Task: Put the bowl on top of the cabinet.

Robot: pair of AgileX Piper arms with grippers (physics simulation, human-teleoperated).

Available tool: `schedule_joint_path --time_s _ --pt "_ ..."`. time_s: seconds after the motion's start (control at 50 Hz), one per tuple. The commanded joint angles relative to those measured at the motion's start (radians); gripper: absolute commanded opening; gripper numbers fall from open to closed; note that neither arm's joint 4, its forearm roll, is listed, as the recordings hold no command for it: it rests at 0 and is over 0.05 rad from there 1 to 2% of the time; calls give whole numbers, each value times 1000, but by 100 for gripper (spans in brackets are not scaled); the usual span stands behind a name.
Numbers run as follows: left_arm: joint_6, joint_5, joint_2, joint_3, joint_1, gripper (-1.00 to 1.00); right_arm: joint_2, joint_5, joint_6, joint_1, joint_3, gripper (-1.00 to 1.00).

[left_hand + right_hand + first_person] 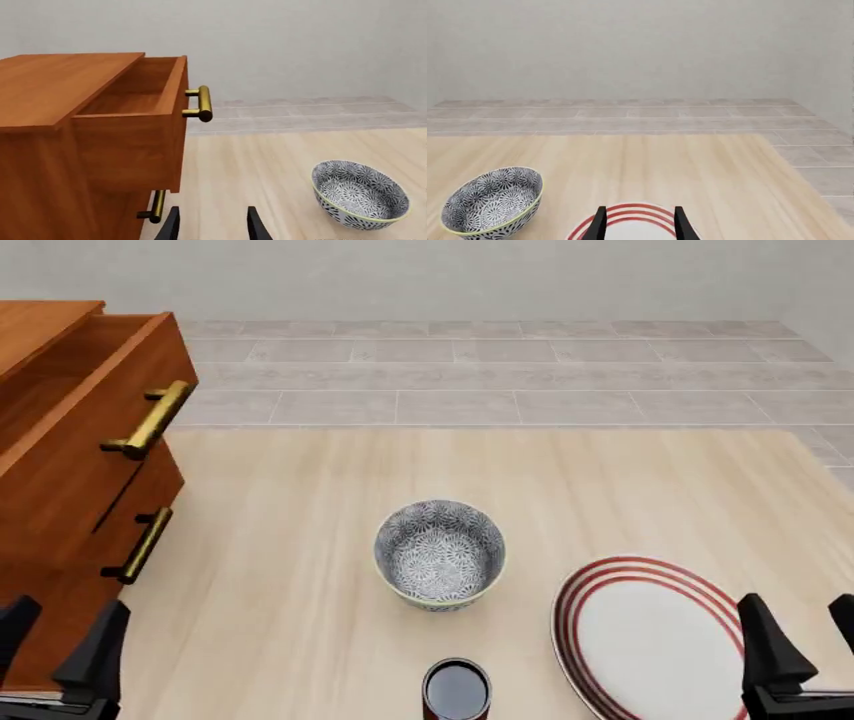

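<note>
First, bring the spread, empty left hand [60, 640] over the bowl [439, 551] standing free on the surface [294, 570], and pinch its near rim squarely before lifting toward the cabinet [54, 470].

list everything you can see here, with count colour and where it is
bowl: 1, blue-grey and white floral with pale rim, upright at the middle of the table
cabinet: 1, reddish-brown wood with brass bar handles, at the table's left edge, top drawer pulled open
plate: 1, white with red rings, near right of the table, right of the bowl
can: 1, dark red, near edge, just in front of the bowl
table: 1, light wood, under everything
left gripper: 1, black, open, low by the cabinet's near corner, holding nothing
right gripper: 1, black, open, over the plate's right edge, holding nothing
</note>
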Motion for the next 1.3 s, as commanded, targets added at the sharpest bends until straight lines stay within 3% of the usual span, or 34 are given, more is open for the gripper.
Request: schedule_joint_path --time_s 0.02,0.36,0.52,0.74,0.78,0.86,0.92,0.96,1.0,1.12,1.18,1.28,1.3 --pt "0 3 -7 2 -11 100 15 -7 -6 3 -3 100" --pt "-4 39 -6 -69 -37 100 18 -13 -11 6 0 100" --pt "-14 148 -4 -202 -88 100 5 -8 -14 8 6 100" --pt "-44 91 201 -311 -195 100 0 -4 -14 8 6 100" --pt "-93 88 287 -340 -242 100 3 -7 -14 8 7 100" --pt "-79 100 322 -391 -292 100 4 -7 -15 10 8 100" --pt "-110 90 394 -432 -368 100 9 -11 -18 10 10 100" --pt "-188 58 446 -434 -452 100 11 -14 -18 11 10 100" --pt "-152 60 524 -463 -462 100 11 -16 -15 8 11 100" --pt "-243 74 586 -529 -514 100 6 -11 -20 10 11 100" --pt "-216 108 640 -589 -537 100 6 -11 -19 10 11 100" --pt "-244 121 713 -644 -528 100 -2 -4 -21 9 11 100" --pt "-279 120 735 -651 -542 100 -3 -3 -20 8 11 100"
